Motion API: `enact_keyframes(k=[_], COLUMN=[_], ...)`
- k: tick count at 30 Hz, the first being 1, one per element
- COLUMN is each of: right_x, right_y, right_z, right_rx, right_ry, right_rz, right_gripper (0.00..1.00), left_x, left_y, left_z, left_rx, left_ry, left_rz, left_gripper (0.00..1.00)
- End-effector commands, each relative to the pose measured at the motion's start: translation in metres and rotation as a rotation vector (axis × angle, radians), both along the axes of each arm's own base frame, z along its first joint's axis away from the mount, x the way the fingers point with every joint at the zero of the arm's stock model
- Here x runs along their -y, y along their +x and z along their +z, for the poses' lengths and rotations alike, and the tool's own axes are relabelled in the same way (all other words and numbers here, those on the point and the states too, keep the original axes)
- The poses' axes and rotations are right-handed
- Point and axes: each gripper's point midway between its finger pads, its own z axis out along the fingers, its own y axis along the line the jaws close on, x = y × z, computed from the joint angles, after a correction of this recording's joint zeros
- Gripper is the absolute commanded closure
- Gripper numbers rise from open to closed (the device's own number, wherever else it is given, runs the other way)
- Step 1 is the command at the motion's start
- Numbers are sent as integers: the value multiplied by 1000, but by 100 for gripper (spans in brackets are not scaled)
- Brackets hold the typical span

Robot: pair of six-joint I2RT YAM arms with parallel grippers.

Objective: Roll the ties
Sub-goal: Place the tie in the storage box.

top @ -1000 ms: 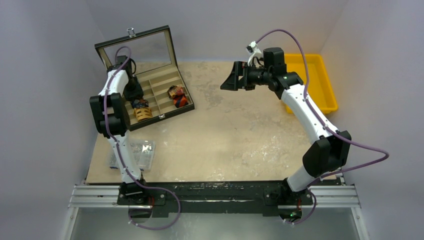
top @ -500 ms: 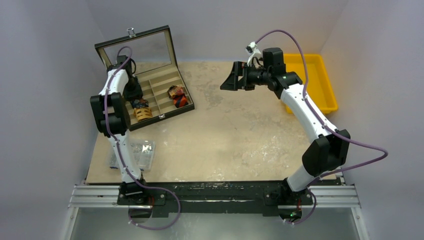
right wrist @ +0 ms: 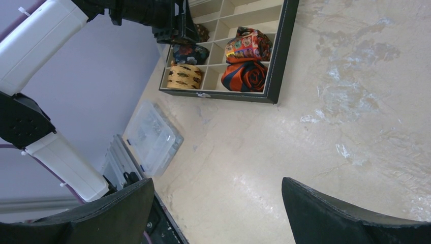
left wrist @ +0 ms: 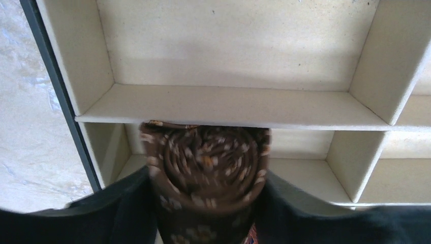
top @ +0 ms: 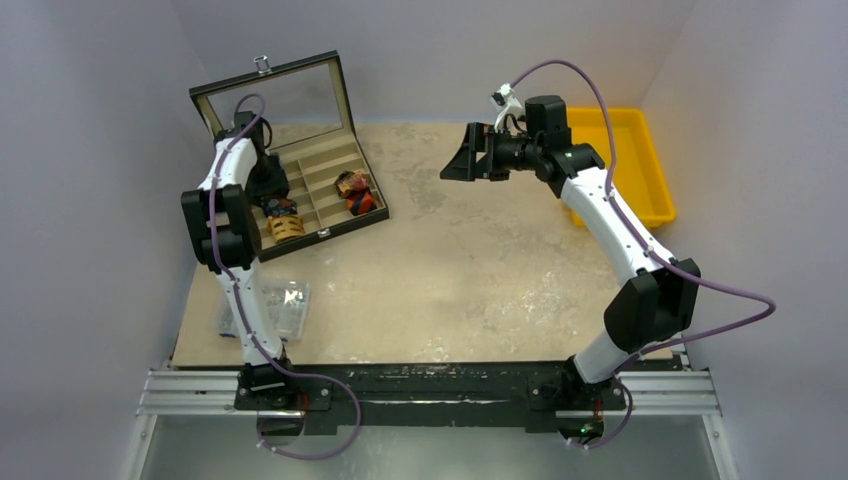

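Rolled brown tie [left wrist: 206, 152] sits in an edge compartment of the open box [top: 325, 234] at the tabletop's far-left corner, pinched by the left gripper [left wrist: 205, 175]. 4 other rolled ties [right wrist: 244, 76] fill nearby compartments. The right gripper [right wrist: 216, 183] hangs wide open over the table's far-middle part.

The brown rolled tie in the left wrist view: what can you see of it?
The brown rolled tie is soft-looking fabric dotted with small light specks, wound into a tight spiral coil, spiral end facing the camera. It sits between the black fingers of the left tool, which lie against both sides; whether they squeeze is unclear. Its far edge meets a divider of the beige-lined compartment box.
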Motion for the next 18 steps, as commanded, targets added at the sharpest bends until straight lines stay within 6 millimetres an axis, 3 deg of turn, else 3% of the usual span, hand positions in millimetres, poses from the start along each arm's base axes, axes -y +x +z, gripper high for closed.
enact_keyframes(k=[1,8,13,15,18], right_x=[-2,-2,-3,-3,-4], right_y=[4,5,5,5,6], right_z=[12,12,10,10,10], right_rx=[39,40,35,32,34], right_ry=[14,14,16,18,20], right_rz=[-10,-8,-5,-3,-3], right_gripper=[2,2,2,2,2], left_x=[-3,-6,-4,-4,-5], left_y=[-12,-8,-3,-1,3], left_z=[10,15,29,34,43], left_rx=[-28,7,75,97,125], left_ry=[-12,13,15,17,23], left_rz=[19,21,8,4,-2], left_gripper=[35,29,16,5,2])
